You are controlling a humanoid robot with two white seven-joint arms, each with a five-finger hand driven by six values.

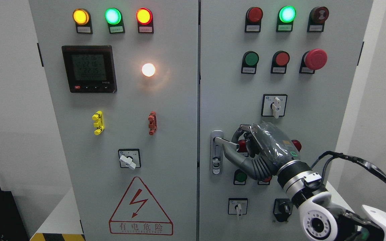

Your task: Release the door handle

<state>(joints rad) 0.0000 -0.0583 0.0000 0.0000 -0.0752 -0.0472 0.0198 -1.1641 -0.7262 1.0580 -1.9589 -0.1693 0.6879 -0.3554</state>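
Industrial or electrical test area. Evidence: a grey two-door control cabinet [166, 134] fitted with indicator lamps [113, 15], a digital meter [89, 68], rotary selector switches [129, 159], an emergency-stop button [315, 59] and a high-voltage warning triangle [140, 207], against plain white walls.

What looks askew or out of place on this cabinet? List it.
One thing: the door handle on the right door sticks out sideways from its vertical lock plate, with the right hand curled around it. The doors look shut, and nothing looks damaged.
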